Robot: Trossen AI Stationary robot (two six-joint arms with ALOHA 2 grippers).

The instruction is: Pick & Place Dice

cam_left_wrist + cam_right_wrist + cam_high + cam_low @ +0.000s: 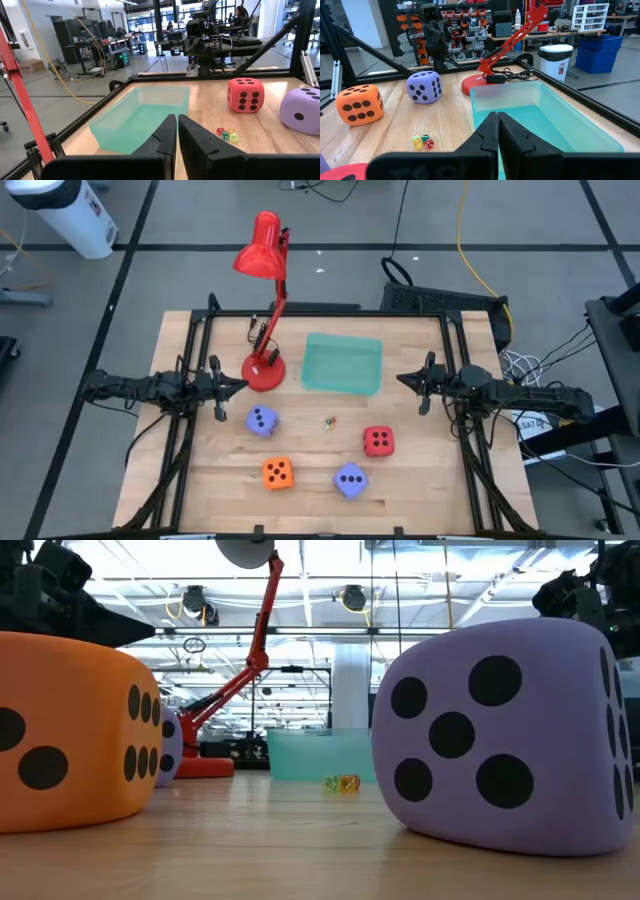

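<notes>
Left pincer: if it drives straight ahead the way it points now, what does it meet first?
Most likely the teal tray. It lies straight beyond the shut left pincer, though height is unclear and the pincer might pass over its rim.

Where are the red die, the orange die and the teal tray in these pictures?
red die (377,441): high view, on its top face.
orange die (277,472): high view, on its top face.
teal tray (341,365): high view, on its bare floor.
</notes>
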